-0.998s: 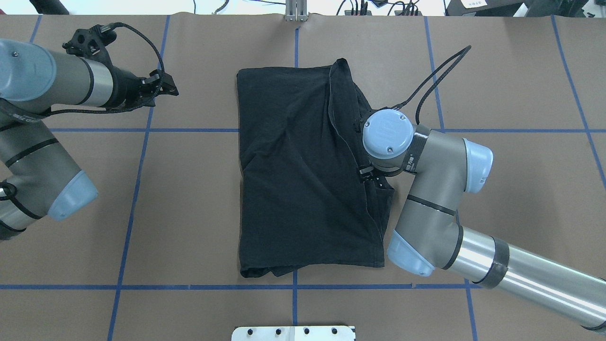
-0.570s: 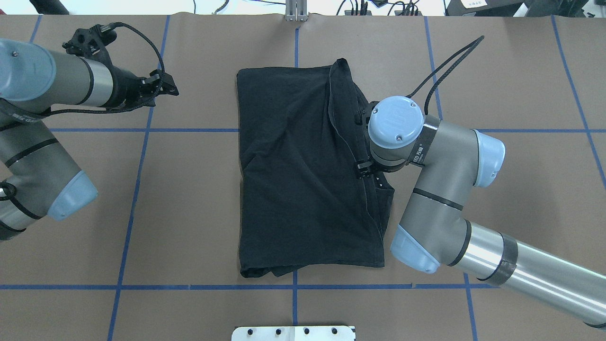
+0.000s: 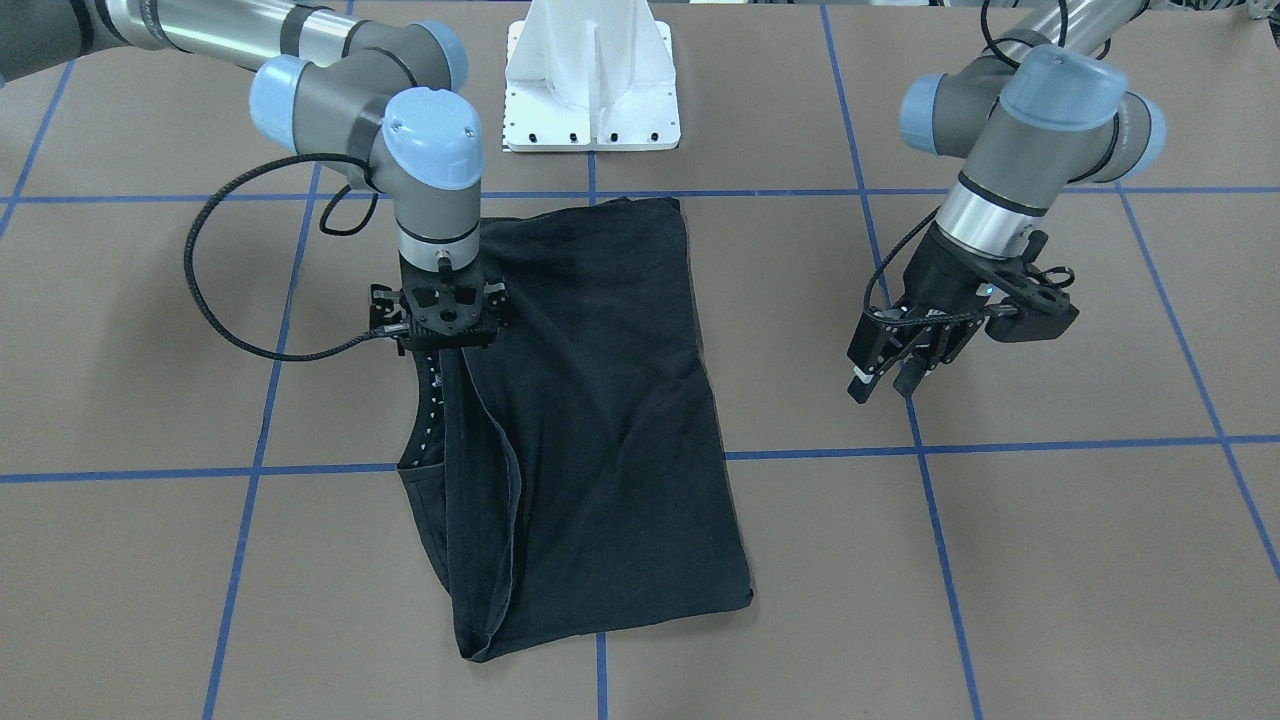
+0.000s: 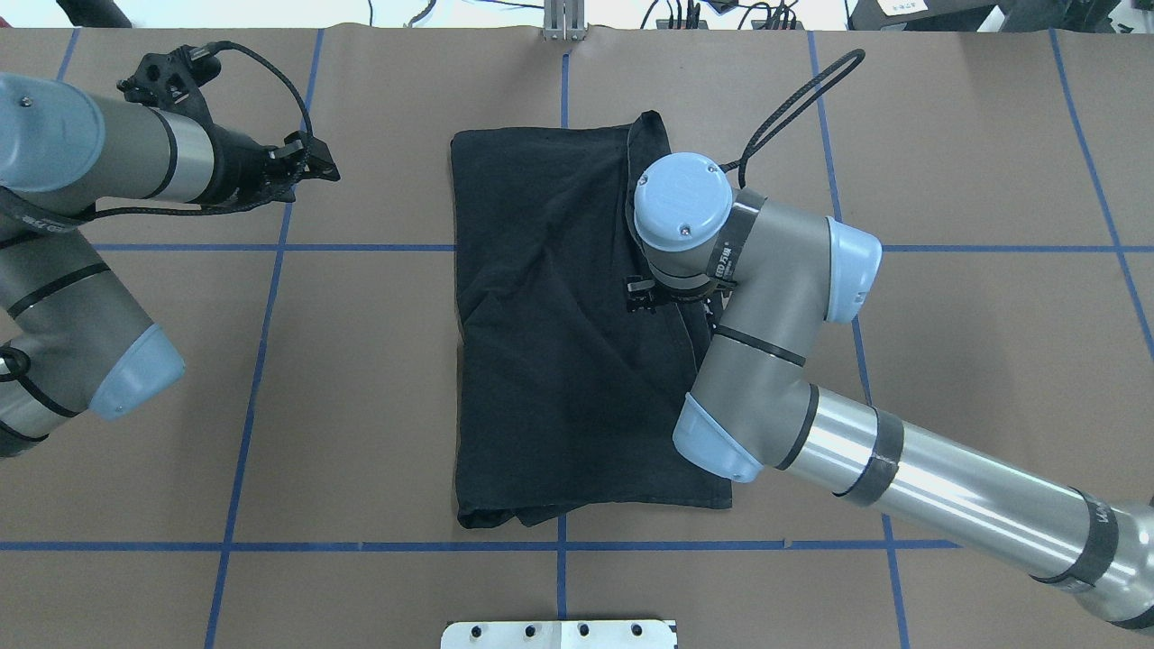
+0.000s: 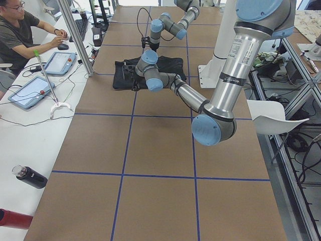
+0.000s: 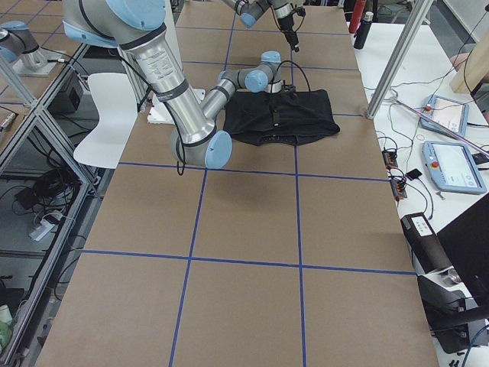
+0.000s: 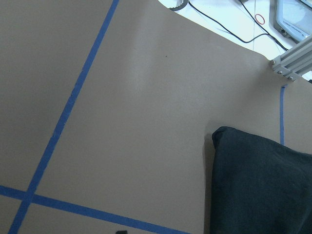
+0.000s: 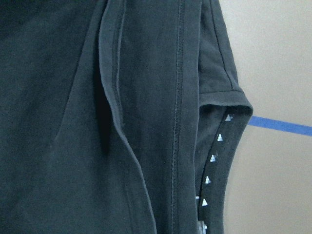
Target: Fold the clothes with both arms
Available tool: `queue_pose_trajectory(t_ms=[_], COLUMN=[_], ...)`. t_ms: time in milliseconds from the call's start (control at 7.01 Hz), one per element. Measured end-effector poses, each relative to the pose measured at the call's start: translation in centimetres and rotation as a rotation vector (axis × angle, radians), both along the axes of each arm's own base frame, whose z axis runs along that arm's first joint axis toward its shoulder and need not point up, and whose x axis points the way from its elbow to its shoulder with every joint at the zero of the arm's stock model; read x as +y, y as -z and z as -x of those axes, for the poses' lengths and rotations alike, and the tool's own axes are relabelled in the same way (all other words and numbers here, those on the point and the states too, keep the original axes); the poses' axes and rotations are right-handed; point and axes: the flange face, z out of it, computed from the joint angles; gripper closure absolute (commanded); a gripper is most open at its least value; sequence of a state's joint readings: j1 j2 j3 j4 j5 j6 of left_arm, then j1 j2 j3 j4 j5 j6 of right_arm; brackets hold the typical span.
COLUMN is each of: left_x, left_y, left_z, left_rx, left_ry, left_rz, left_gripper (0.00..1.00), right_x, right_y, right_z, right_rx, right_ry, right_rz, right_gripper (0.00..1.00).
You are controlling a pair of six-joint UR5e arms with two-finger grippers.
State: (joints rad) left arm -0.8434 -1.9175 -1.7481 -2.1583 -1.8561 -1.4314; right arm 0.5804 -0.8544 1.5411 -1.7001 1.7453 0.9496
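The black T-shirt lies folded lengthwise in the middle of the counter, covering a crossing of the blue tape lines. Its edge facing the left tool runs straight. On the opposite side a turned-over flap ends in a slanting hem, and the neckline shows beside it with small white triangle marks.

The right tool hangs over that flap edge. Its fingers are hidden beneath the wrist, so I cannot tell whether it is clenched or released. The left tool hovers released, grasping nothing, well apart from the shirt, with a broad stretch of counter between them.

Lettering on the black band around the right arm is too small to read.
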Motion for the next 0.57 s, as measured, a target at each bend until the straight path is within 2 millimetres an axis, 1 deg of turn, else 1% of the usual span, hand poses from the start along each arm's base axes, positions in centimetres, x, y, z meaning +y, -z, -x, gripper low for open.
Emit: queue_pose_trajectory(t_ms=[285, 428, 570], left_x=[0.0, 0.0, 0.0], left_y=[-0.1, -0.1, -0.1], left_z=[0.0, 0.1, 0.1], left_rx=[0.0, 0.0, 0.001], left_ry=[0.001, 0.002, 0.002], left_rz=[0.002, 0.002, 0.002], left_gripper=[0.31, 0.31, 0.31], right_x=[-3.1, -4.8, -6.1], right_y=[-1.9, -2.8, -3.8], right_z=[1.4, 1.3, 0.7], right_rx=[-0.018, -0.011, 0.001], right_ry=[-0.024, -0.028, -0.021], right_rz=[-0.014, -0.018, -0.021], right_gripper=[0.0, 0.0, 0.0])
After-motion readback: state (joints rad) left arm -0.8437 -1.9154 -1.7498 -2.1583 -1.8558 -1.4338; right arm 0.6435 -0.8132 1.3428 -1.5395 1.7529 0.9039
